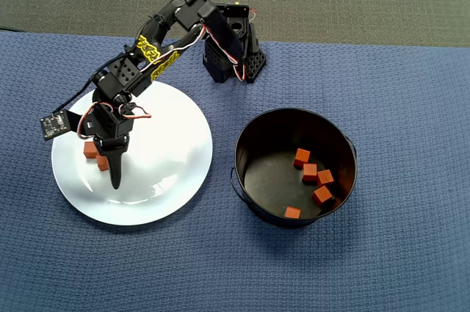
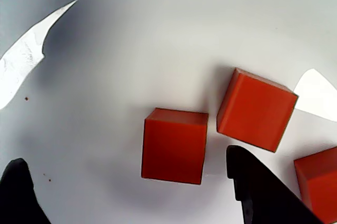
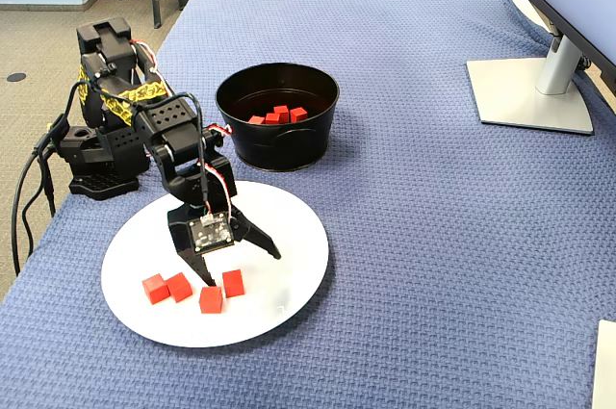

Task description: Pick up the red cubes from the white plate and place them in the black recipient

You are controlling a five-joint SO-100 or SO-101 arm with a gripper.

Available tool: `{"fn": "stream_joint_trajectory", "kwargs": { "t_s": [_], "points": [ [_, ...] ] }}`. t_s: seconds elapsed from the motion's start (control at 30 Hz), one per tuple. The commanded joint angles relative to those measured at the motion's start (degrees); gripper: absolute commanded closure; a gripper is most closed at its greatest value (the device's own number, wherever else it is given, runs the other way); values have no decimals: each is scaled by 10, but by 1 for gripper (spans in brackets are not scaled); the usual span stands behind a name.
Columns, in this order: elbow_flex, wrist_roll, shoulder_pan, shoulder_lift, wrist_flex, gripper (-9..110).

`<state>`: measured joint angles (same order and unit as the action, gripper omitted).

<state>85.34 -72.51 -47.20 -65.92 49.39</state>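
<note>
Several red cubes lie on the white plate [image 1: 169, 143] [image 3: 294, 279], clustered at its left in the overhead view [image 1: 91, 150]. My gripper [image 3: 241, 268] [image 1: 112, 169] hangs open just above them, holding nothing. In the wrist view one red cube [image 2: 174, 145] sits between my fingertips, close to the right finger [image 2: 263, 192]. A second red cube [image 2: 256, 109] and a third [image 2: 318, 182] lie beyond that finger. The gripper [image 2: 125, 155] touches no cube. The black recipient [image 1: 237, 158] [image 3: 279, 144] stands beside the plate with several red cubes [image 1: 311, 172] inside.
The arm's base [image 1: 235, 48] [image 3: 96, 154] stands behind the plate and pot. A blue woven cloth [image 1: 367, 268] covers the table. A monitor stand [image 3: 529, 91] sits at the far right in the fixed view.
</note>
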Motion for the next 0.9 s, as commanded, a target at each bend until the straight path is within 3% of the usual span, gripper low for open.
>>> {"fn": "stream_joint_trajectory", "kwargs": {
  "t_s": [0.0, 0.23, 0.33, 0.37, 0.63, 0.87],
  "points": [
    [-49, 1, -5, -2, 2, 61],
    [-59, 2, -7, 4, 9, 68],
    [-60, 22, -4, 4, 1, 97],
    [-66, 32, -4, 4, 0, 101],
    [-19, 69, 5, -64, 10, 101],
    [40, 244, 50, -262, 63, 101]
  ]
}}
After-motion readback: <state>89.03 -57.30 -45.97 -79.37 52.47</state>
